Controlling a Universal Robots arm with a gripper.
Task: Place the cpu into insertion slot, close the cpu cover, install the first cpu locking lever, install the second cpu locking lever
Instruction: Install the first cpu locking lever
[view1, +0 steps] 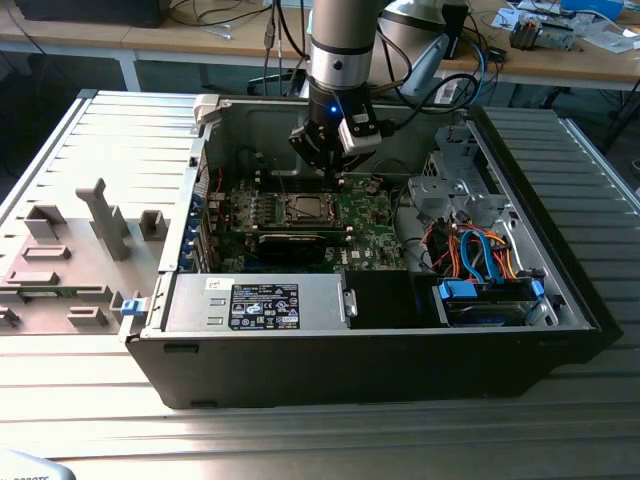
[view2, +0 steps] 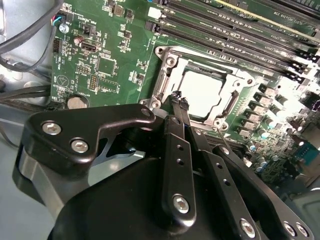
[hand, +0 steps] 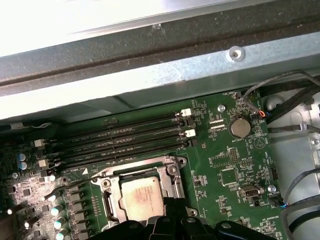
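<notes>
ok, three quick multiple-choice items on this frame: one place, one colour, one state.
1. Where is the black robot gripper? A above the metal-framed cpu socket; B above the drive cage; C outside the case.
2. Colour of the large flat circuit board? A blue; B green; C red.
3. The small square silver-topped cpu is: A lying in the socket; B gripped in mid-air; C outside the case.
Key: 1A, the exterior view shows it there. 2B, green in both wrist views. 3A, it shows through the square silver cpu cover's window.
</notes>
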